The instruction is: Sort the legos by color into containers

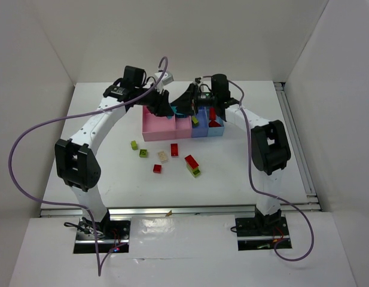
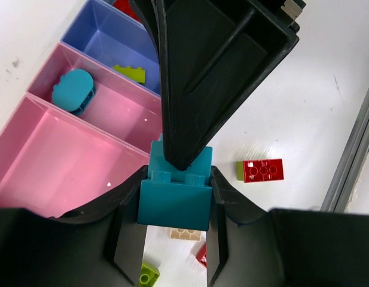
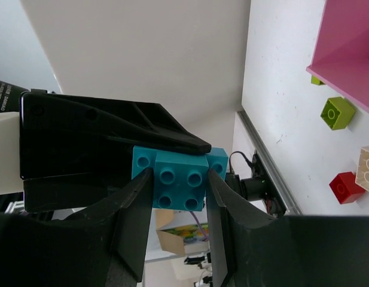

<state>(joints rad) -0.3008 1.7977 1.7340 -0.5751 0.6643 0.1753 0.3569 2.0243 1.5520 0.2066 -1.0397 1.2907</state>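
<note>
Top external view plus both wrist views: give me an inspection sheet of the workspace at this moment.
Surface: white table, six loose legos in front of the bins.
Job's things: four joined bins; cyan piece in the narrow pink one, yellow-green brick in a blue one, red brick in the end one.
Clutter: nothing seen.
Claws: left claw and right claw both shut on the cyan brick, above the bins.
Cables: purple cables loop from both arms.
Surroundings: white walls; metal rail at the right.

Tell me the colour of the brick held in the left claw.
Cyan; the brick in the left claw shows best in the left wrist view.
</note>
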